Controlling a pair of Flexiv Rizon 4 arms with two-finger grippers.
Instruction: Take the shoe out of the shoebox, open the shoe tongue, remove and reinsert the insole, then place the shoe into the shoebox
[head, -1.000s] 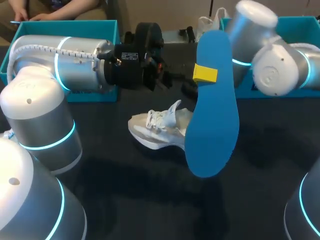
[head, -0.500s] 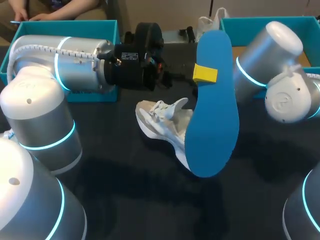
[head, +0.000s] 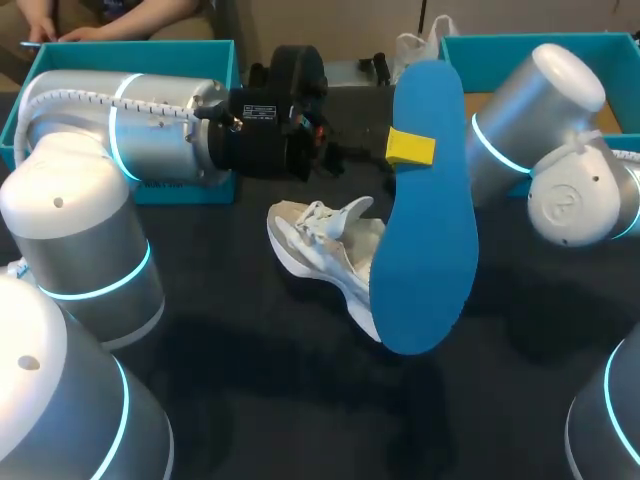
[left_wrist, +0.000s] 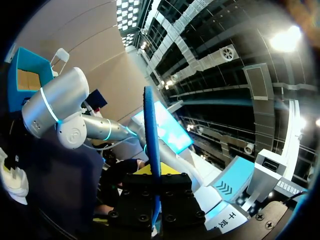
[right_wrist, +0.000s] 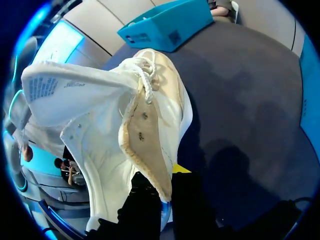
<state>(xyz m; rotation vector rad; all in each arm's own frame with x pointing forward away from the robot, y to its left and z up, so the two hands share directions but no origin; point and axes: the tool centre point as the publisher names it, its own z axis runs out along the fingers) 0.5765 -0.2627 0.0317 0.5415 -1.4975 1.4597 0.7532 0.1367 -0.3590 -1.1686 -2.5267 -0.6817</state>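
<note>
Blue insole (head: 425, 220) is out, pinched upright in my left gripper (left_wrist: 156, 186) beside the shoe (head: 320, 245), which my right gripper (right_wrist: 167, 192) clamps. Reinserting and boxing are left.

shoe (head: 320, 245): heel end, at 4 to 5 o'clock, hidden behind the insole (head: 425, 210) from overhead
right gripper (right_wrist: 167, 187): out of sight behind the insole overhead; on my wrist camera the shoe's collar mostly covers its tips
left gripper (head: 411, 148): one yellow tip shows, the other is behind the insole
teal box (head: 520, 42): at 2 o'clock, largely covered by my right arm (head: 545, 130)
</note>
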